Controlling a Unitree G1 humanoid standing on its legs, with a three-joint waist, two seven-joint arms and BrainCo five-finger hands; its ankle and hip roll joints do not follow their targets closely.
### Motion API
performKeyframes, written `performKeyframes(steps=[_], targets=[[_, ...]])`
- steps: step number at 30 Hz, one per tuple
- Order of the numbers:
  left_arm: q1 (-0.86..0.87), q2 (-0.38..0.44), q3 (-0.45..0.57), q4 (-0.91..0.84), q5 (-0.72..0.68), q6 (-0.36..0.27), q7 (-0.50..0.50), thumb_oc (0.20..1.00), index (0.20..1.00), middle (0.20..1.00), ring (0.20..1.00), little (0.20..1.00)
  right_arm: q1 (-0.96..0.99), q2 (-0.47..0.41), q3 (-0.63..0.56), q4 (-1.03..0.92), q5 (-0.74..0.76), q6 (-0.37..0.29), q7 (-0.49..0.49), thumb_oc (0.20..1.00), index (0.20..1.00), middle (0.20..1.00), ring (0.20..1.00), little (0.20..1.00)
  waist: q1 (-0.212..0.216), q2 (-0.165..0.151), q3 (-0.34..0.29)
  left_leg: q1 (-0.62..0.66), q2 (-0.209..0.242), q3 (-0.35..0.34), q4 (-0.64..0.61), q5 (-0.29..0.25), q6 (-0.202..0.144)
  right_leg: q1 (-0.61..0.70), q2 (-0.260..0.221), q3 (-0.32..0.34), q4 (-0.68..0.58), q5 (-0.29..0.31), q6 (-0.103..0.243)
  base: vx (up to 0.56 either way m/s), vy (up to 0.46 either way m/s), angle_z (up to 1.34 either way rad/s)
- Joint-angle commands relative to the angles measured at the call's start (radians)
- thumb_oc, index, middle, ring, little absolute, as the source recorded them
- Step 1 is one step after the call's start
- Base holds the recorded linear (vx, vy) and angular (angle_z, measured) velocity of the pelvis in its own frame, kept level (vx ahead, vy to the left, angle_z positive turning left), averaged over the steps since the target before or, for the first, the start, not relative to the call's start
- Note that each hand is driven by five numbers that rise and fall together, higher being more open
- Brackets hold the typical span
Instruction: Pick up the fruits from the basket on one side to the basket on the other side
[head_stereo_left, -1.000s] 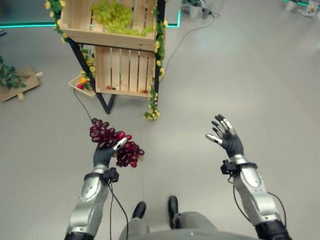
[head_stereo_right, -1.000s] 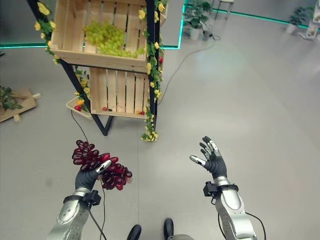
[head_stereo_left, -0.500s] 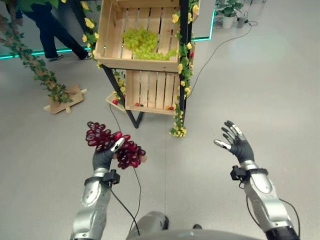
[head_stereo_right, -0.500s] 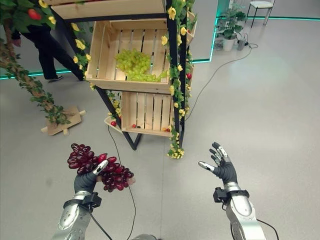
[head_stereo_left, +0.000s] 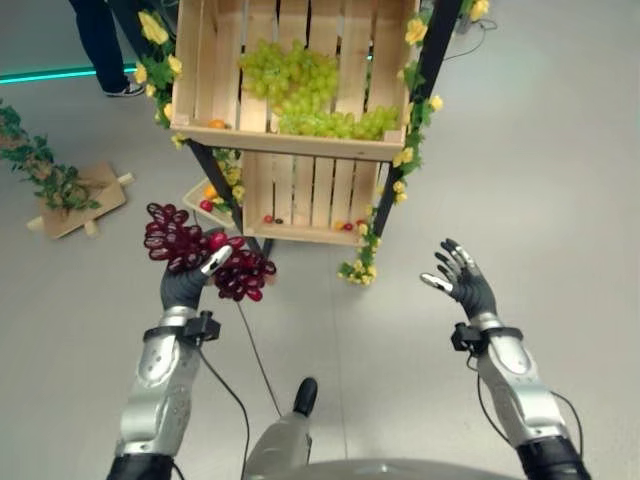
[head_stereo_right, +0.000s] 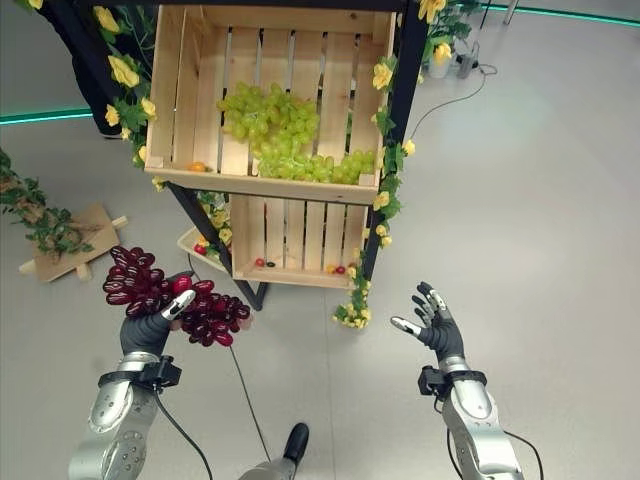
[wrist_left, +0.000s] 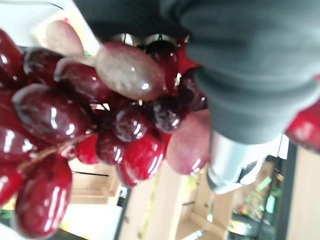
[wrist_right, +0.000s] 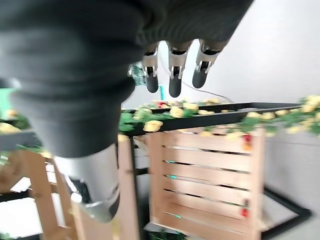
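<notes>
My left hand is curled round a bunch of dark red grapes, holding it up in front of the wooden stand; the same red grapes press against the palm in the left wrist view. An upper wooden crate holds green grapes and an orange fruit at its front left corner. A lower crate carries a few small red fruits along its front edge. My right hand hangs open to the right of the stand, its fingers spread with nothing in them.
The black-framed stand is trimmed with yellow flowers and leaves. A small tray of fruit sits on the floor behind its left leg. A wooden board with foliage lies at the left. A person's legs stand at the back left.
The whole view has shifted: the stand now looks nearer and larger. My left hand still holds the red grapes, slightly higher and closer to the crates. The right hand stays open.
</notes>
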Motion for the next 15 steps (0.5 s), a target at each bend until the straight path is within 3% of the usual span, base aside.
performKeyframes(steps=[1, 4, 15], targets=[[-0.035, 0.02, 0.054, -0.092, 0.008, -0.076, -0.004, 0.2, 0.2, 0.2, 0.2, 0.2, -0.008, -0.023, 0.022, 0.017, -0.006, -0.018, 0.008, 1.0, 1.0, 1.0, 1.0, 1.0, -0.008, 0.003, -0.074, 0.086, 0.098, 0.026, -0.068, -0.111, -0.014, -0.03, 0.037, -0.052, 0.065, -0.031, 0.007, 0.0, 0.065, -0.49], [-0.117, 0.079, 0.05, -0.071, 0.001, -0.084, 0.006, 0.2, 0.2, 0.2, 0.2, 0.2, -0.029, -0.021, 0.046, 0.055, -0.005, -0.007, 0.017, 1.0, 1.0, 1.0, 1.0, 1.0, -0.021, -0.008, -0.071, 0.11, 0.107, 0.048, -0.083, -0.118, -0.014, -0.033, 0.037, -0.067, 0.072, -0.026, 0.018, 0.0, 0.071, -0.61], [-0.382, 0.29, -0.022, -0.014, -0.114, -0.093, 0.027, 0.2, 0.2, 0.2, 0.2, 0.2, -0.035, -0.029, 0.1, 0.162, 0.0, 0.025, 0.024, 1.0, 1.0, 1.0, 1.0, 1.0, -0.045, -0.031, -0.082, 0.11, 0.098, 0.069, -0.081, -0.11, -0.014, -0.004, 0.026, -0.073, -0.006, -0.008, 0.013, 0.01, 0.026, -0.03]])
